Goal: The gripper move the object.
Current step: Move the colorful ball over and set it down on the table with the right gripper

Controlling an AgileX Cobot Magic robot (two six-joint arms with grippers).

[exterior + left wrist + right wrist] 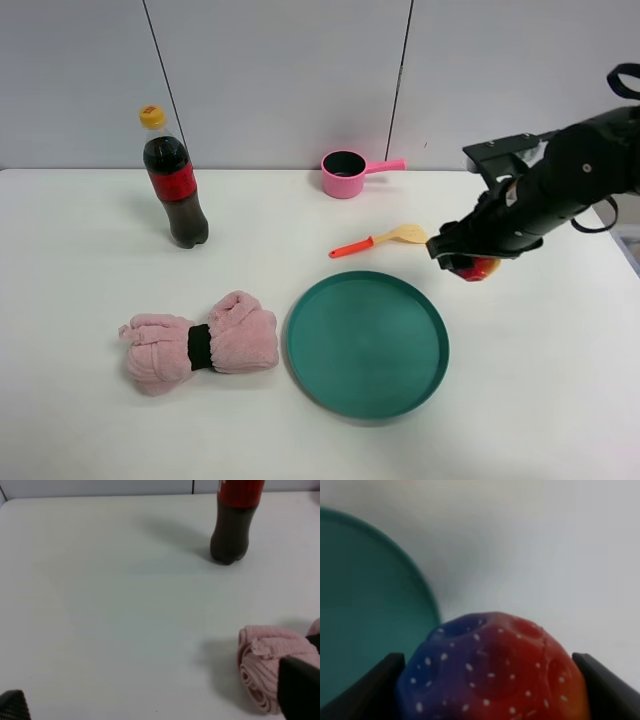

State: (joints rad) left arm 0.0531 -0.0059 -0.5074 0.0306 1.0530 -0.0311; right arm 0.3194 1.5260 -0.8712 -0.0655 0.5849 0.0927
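High view, right of centre: the right gripper (466,262), jaws clamped on the mottled ball (482,268), just off the upper-right rim of the green tray (293,345). The left gripper (155,692) shows fingers (300,690) set wide apart.

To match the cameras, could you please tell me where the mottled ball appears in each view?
Exterior high: ball in the right gripper, beside the green plate.
Left wrist: not in it.
Right wrist: ball close up, between the fingers.
Shared landmark: the green plate, except left wrist.
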